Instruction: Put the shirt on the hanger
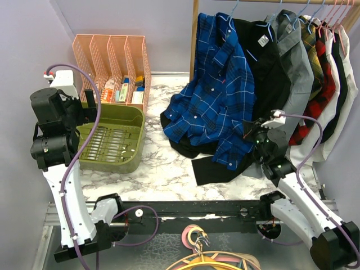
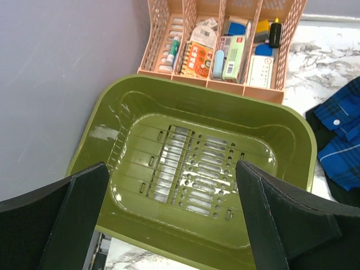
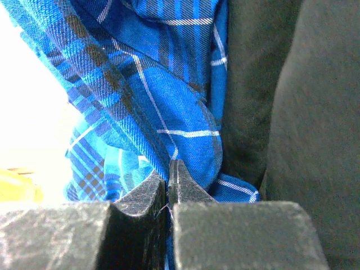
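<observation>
The royal-blue plaid shirt (image 1: pixel 216 95) hangs from the rail at the back and drapes down onto the marble table. A thin light-blue hanger hook (image 1: pixel 232 8) shows above its collar; the rest of the hanger is hidden in the cloth. My right gripper (image 1: pixel 257 136) is at the shirt's lower right edge, shut on a fold of the blue plaid cloth (image 3: pixel 169 135), with the jaws pressed together (image 3: pixel 168 183). My left gripper (image 2: pixel 171 219) is open and empty, held above the green tray (image 2: pixel 140 93) at the left, far from the shirt.
A black shirt (image 1: pixel 264 62) hangs beside the plaid one, with grey, red-black plaid and white garments (image 1: pixel 326 73) further right. A black cloth (image 1: pixel 222 169) lies on the table under the shirt. A pink file organiser (image 1: pixel 115 70) stands behind the tray. Pink and yellow hangers (image 1: pixel 214 259) lie below the front edge.
</observation>
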You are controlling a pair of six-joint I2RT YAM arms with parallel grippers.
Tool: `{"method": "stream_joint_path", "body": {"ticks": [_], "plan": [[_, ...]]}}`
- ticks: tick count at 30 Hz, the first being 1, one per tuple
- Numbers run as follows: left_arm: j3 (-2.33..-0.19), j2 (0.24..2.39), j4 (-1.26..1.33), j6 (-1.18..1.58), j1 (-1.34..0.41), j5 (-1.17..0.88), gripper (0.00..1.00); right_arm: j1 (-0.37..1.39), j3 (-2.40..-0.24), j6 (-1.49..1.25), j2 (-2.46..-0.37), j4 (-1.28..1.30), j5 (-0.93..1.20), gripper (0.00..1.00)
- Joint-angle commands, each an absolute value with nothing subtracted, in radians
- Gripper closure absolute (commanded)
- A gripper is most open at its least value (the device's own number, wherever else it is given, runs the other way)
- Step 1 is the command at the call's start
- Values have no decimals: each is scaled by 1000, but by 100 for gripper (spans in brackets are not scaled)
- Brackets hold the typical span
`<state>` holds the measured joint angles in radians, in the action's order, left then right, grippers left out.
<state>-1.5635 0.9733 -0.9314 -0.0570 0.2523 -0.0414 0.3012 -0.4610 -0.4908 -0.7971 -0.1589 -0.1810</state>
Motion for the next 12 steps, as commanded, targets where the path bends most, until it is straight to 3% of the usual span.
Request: {"method": "stream_joint_path", "body": {"ticks": [1, 10, 11, 12], "plan": [[-1518, 956, -913, -41, 252, -68, 1, 301, -411, -523, -737, -65, -191, 99], [-1495, 951, -899, -42, 252, -49, 1, 301, -375, -515, -676, -33, -195, 99], [-1495, 951, -895, -43, 252, -39, 1, 300, -381, -511, -679, -36, -192, 96], [-1500, 955, -890, -30, 252, -15, 1, 300, -390, -510, -684, -36, -192, 86]]}}
